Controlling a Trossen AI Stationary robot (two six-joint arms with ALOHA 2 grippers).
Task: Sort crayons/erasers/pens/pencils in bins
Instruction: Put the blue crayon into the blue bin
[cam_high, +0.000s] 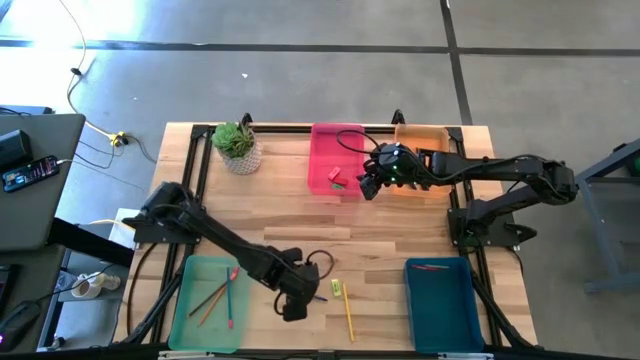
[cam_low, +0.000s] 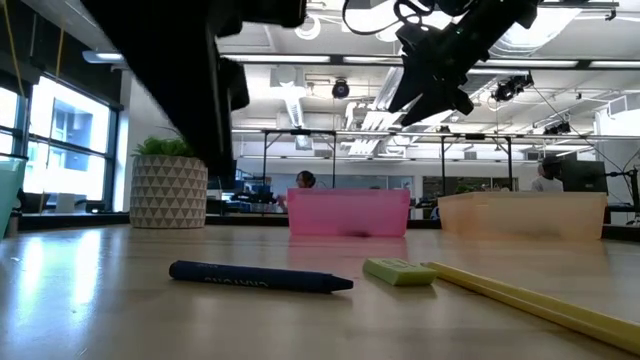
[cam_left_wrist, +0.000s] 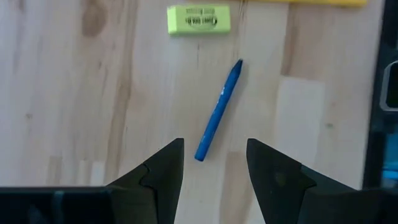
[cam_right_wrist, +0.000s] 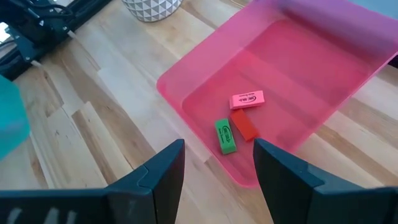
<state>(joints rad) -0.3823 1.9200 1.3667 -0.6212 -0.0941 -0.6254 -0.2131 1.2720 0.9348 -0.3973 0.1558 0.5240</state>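
Note:
A dark blue crayon lies flat on the wooden table near its front edge; it also shows in the high view and the low view. My left gripper is open above the crayon's near end, touching nothing, and shows in the high view. A yellow-green eraser and a yellow pencil lie just beyond the crayon. My right gripper is open and empty above the pink bin, near its right side. In the bin lie a pink eraser, a green eraser and a red eraser.
The light green bin at the front left holds several pencils. The teal bin at the front right holds a red stick. The orange bin stands next to the pink one. A potted plant stands at the back left.

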